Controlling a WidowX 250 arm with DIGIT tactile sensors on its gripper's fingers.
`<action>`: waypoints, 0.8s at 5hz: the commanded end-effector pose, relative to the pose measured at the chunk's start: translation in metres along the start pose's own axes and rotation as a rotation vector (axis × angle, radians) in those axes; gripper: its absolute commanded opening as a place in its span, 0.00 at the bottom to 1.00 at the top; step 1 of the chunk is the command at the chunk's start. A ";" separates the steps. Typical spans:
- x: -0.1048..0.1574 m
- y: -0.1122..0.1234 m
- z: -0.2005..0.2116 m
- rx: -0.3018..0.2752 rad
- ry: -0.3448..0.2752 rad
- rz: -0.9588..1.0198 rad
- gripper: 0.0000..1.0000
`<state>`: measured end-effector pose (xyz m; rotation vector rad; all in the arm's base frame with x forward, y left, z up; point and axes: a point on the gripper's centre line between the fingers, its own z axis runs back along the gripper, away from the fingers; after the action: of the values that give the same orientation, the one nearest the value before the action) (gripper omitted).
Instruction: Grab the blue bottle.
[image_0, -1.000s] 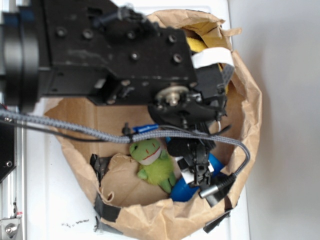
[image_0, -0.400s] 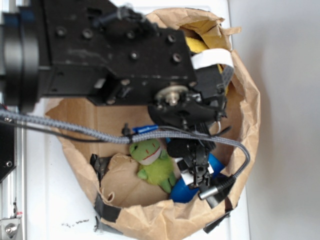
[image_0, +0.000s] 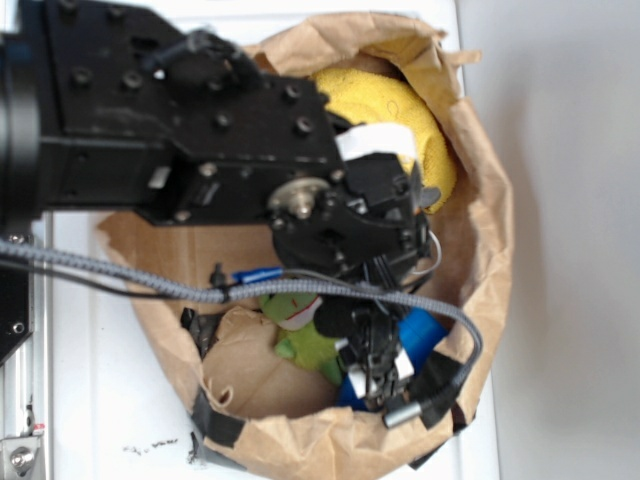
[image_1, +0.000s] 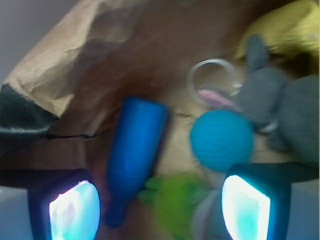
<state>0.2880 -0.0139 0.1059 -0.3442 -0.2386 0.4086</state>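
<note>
Lower centre of the wrist view, the gripper (image_1: 159, 207) hangs wide open and empty above the blue bottle (image_1: 134, 152), lying flat, ready to straddle it.

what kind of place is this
Probably a lab bench for robot grasping trials: a white table holds a taped paper bag of small toys, among them a blue bottle, a blue ball and a green frog.

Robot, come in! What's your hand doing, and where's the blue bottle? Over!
Hand open, empty, above the bag. Blue bottle lying free below. Green frog toy and blue ball crowding it.
</note>
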 end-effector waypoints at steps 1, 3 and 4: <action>0.014 -0.002 0.016 -0.047 -0.046 0.032 1.00; 0.011 -0.006 0.001 -0.008 -0.050 0.011 1.00; 0.014 -0.012 -0.011 0.002 -0.050 0.012 1.00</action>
<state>0.2978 -0.0217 0.0888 -0.3237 -0.2382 0.4423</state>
